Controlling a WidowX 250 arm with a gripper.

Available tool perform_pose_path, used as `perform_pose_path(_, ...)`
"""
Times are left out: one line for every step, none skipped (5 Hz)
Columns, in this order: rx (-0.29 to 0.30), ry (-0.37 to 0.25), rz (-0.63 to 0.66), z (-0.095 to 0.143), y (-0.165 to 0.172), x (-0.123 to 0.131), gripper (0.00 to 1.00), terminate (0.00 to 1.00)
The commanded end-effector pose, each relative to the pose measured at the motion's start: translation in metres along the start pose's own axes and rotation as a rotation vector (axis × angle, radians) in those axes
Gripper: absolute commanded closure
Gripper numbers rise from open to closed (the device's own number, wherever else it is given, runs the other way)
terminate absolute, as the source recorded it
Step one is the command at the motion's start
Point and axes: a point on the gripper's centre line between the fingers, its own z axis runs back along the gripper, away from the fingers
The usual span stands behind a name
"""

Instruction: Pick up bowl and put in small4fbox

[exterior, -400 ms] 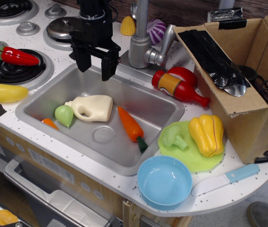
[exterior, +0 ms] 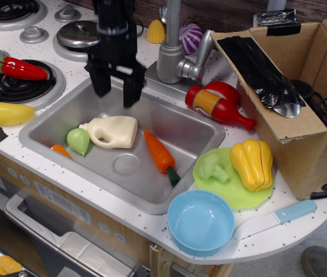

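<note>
The one view looks down on a toy kitchen table point(exterior: 152, 228) with a sink point(exterior: 207, 151) set in its middle. The black pincer point(exterior: 116, 86) hangs over the far left corner of the sink, its two fingers apart with nothing between them. The light blue bowl point(exterior: 201, 222) sits upright at the near edge of the table, well apart from the pincer, touching or just overlapping the near rim of the green plate point(exterior: 241, 196). On that plate lie a small broccoli point(exterior: 214, 166) and a yellow pepper point(exterior: 252, 163). A knife with a blue handle point(exterior: 276, 217) lies just right of the bowl. The brown cardboard box point(exterior: 302, 130) stands at the right, beyond the plate, its flaps open and a strip of black tape along the near flap. In the sink lie a cream jug point(exterior: 114, 131), a green pear point(exterior: 78, 140) and a carrot point(exterior: 159, 152). A red bottle point(exterior: 218, 107) lies between sink and box.
</note>
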Motion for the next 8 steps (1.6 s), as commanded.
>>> perform_pose_path(0.016, -0.035, 0.149, 0.055, -0.034, -0.049, 0.0, 0.0)
perform_pose_path(0.01, -0.022, 0.25, 0.071, -0.066, -0.08, 0.0, 0.0)
perform_pose_path(-0.003, -0.016, 0.424, 0.07, -0.1, -0.104, 0.0, 0.0)
perform_pose_path(-0.077, -0.059, 0.586, 0.055, -0.136, -0.119, 0.0, 0.0)
perform_pose_path(-0.104, -0.098, 0.633, 0.036, -0.15, -0.127, 0.0, 0.0)
perform_pose_path(-0.171, -0.125, 0.651, 0.011, -0.151, -0.131, 0.0, 0.0)
perform_pose_path(-0.192, -0.16, 0.66, -0.002, -0.157, -0.132, 0.0, 0.0)
perform_pose_path(-0.21, -0.167, 0.66, -0.009, -0.16, -0.13, 0.0, 0.0)
